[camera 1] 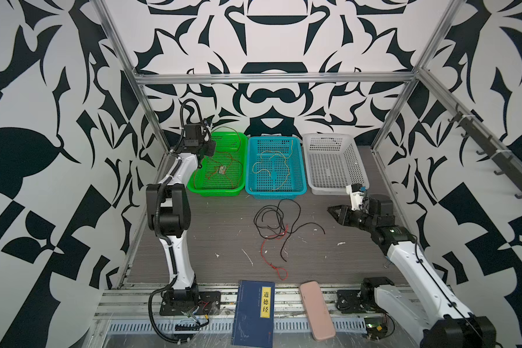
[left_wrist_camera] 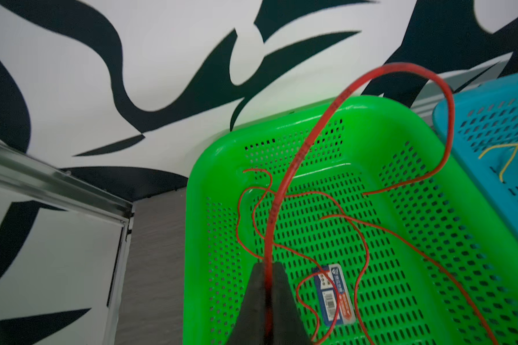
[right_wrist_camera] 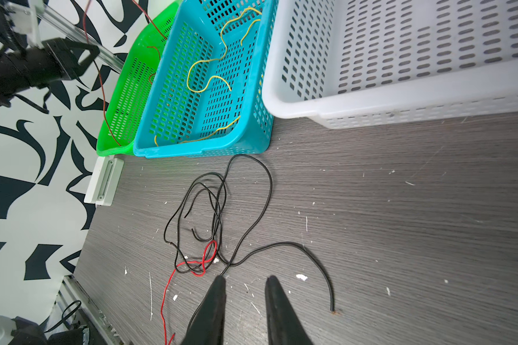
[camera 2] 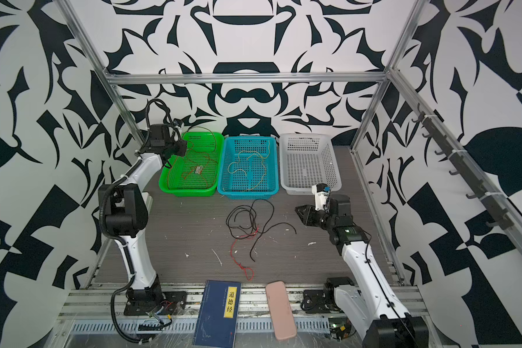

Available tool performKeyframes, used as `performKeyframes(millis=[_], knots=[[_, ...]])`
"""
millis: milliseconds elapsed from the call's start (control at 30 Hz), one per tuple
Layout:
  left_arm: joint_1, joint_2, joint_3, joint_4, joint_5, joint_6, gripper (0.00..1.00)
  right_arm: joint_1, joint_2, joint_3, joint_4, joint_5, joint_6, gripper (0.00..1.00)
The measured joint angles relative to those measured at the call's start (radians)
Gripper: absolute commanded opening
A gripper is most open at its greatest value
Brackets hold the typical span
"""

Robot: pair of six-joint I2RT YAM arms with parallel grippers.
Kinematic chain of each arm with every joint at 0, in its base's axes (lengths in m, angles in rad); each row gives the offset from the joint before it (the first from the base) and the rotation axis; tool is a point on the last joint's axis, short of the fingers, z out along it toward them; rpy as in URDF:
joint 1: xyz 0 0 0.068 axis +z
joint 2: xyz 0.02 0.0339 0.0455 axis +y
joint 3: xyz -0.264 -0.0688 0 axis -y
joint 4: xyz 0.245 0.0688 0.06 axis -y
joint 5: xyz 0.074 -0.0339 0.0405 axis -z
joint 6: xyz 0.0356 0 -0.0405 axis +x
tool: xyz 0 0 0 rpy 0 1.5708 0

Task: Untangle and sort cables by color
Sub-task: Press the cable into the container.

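We hold a red cable (left_wrist_camera: 308, 144) clamped in our left gripper (left_wrist_camera: 268, 265) above the green basket (left_wrist_camera: 401, 119). Well apart from this basket, our right gripper (right_wrist_camera: 245, 279) hovers with its jaws apart and empty.

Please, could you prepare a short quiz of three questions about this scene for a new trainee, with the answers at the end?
1. True or false: the left gripper is shut on a red cable.
2. Which basket holds the yellow cables? A green, B blue, C white.
3. Fill in: the black cables lie on the ____.

Key: 1 true; 2 B, the blue basket; 3 table.
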Motion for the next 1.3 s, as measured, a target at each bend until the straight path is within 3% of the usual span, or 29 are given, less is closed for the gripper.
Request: performKeyframes(millis=[233, 733, 800, 933, 1000, 1067, 1133, 1300], knots=[[-0.019, 0.015, -0.003, -0.046, -0.019, 0.013, 0.09, 0.004, 0.014, 0.000, 0.000, 0.000, 0.009, 0.27], [-0.051, 0.448, 0.501, -0.298, -0.053, 0.006, 0.14, 0.014, 0.053, 0.000, 0.005, 0.003, 0.015, 0.27], [-0.049, 0.501, 0.556, -0.336, -0.062, 0.000, 0.26, 0.014, 0.062, 0.000, 0.010, 0.003, 0.015, 0.27], [-0.042, 0.542, 0.586, -0.387, -0.071, -0.026, 0.62, 0.014, 0.074, 0.000, 0.021, 0.003, 0.015, 0.27], [-0.037, 0.529, 0.556, -0.362, -0.069, -0.041, 0.71, 0.014, 0.077, 0.000, 0.024, 0.003, 0.014, 0.27], [-0.033, 0.475, 0.459, -0.312, -0.050, -0.045, 0.94, 0.015, 0.079, 0.000, 0.025, 0.003, 0.014, 0.27], [-0.031, 0.393, 0.320, -0.254, -0.019, -0.058, 1.00, 0.015, 0.080, 0.000, 0.026, 0.003, 0.015, 0.27], [-0.029, 0.121, 0.033, -0.107, 0.060, -0.092, 0.99, 0.022, 0.098, 0.000, 0.025, 0.003, 0.014, 0.26]])
